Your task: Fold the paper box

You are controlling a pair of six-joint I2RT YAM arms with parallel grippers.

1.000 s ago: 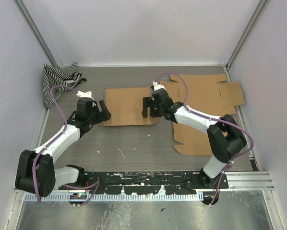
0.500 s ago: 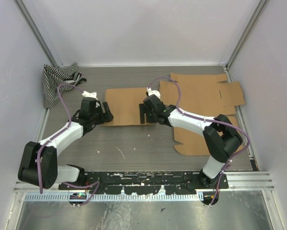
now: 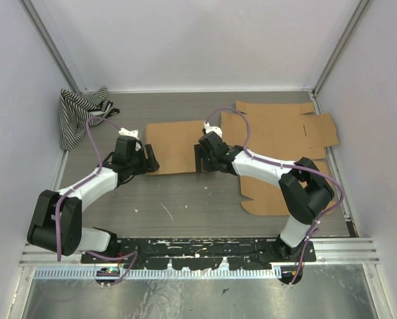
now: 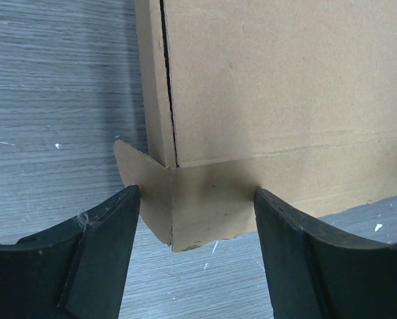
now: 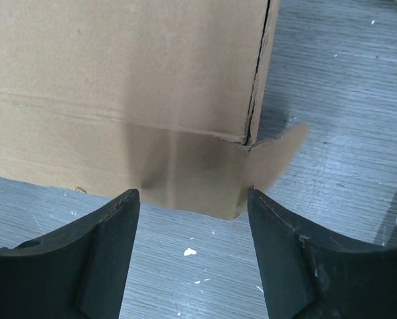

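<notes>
striped cloth [image 3: 82,114] bunched in back-left corner, flat cardboard sheets [image 3: 285,129] lying at right, grey wood-grain table [image 3: 178,199] with white specks, metal rail [image 3: 344,249] along near edge

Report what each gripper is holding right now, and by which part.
Nothing is held. The left gripper and right gripper stand open, each straddling a near corner of the flat paper box without clamping it.

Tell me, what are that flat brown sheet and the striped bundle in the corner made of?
The flat brown sheet looks like matte cardboard: creased fold lines, raw cut edges. The black-and-white striped bundle seems to be soft cloth, judging by its crumpled folds.
</notes>
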